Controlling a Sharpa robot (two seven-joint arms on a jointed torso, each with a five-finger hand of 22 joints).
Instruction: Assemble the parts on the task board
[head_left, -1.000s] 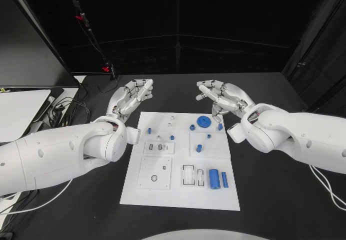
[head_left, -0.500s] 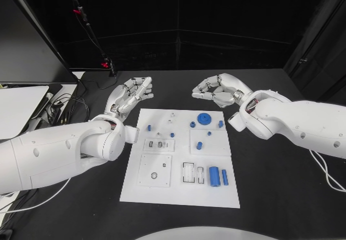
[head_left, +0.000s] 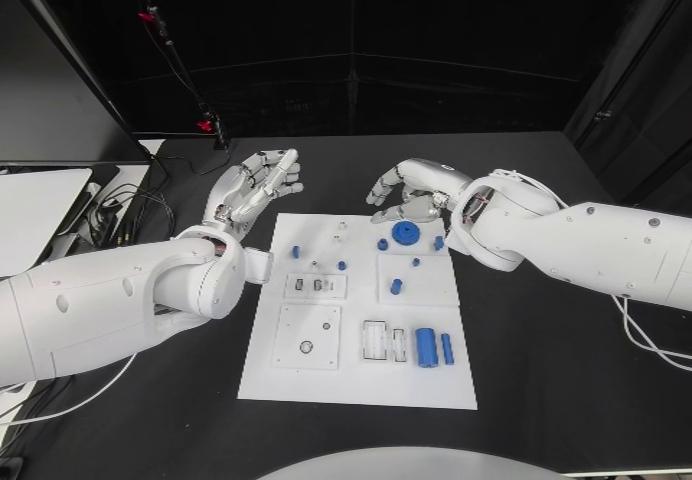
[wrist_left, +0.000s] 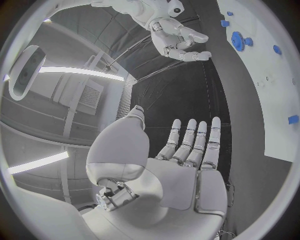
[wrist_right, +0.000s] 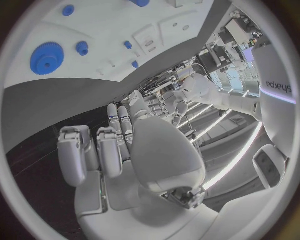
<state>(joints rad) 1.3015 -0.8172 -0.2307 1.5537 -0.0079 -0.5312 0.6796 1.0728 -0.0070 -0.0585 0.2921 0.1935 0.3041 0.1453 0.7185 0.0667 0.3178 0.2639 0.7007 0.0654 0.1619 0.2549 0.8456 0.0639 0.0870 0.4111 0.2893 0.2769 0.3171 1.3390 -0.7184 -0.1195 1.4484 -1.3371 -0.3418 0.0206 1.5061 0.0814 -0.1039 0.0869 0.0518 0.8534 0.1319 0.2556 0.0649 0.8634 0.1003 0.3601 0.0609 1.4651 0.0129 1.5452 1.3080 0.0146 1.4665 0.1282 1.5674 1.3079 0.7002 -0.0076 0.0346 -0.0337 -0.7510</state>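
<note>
The white task board (head_left: 361, 385) lies mid-table. On it are a blue gear (head_left: 407, 234) near the far edge, a blue cylinder (head_left: 427, 346) beside a thinner blue peg (head_left: 447, 348), and several small blue pieces such as one at the far left (head_left: 296, 251). My right hand (head_left: 411, 195) hovers over the board's far edge just beyond the gear, fingers bent downward and apart, holding nothing. My left hand (head_left: 257, 185) is flat with fingers straight, over the table past the board's far left corner. The right wrist view shows the gear (wrist_right: 47, 58) ahead of the fingers (wrist_right: 115, 127).
A dark monitor (head_left: 58, 90) stands at the far left, with a white surface (head_left: 29, 215) and cables (head_left: 123, 210) beside it. Black table lies around the board on all sides. The left wrist view shows the right hand (wrist_left: 181, 40) and the board (wrist_left: 269, 85).
My right hand has swung left and in toward the board's far edge, fingers bending down near the gear. The left hand has stayed about where it was.
</note>
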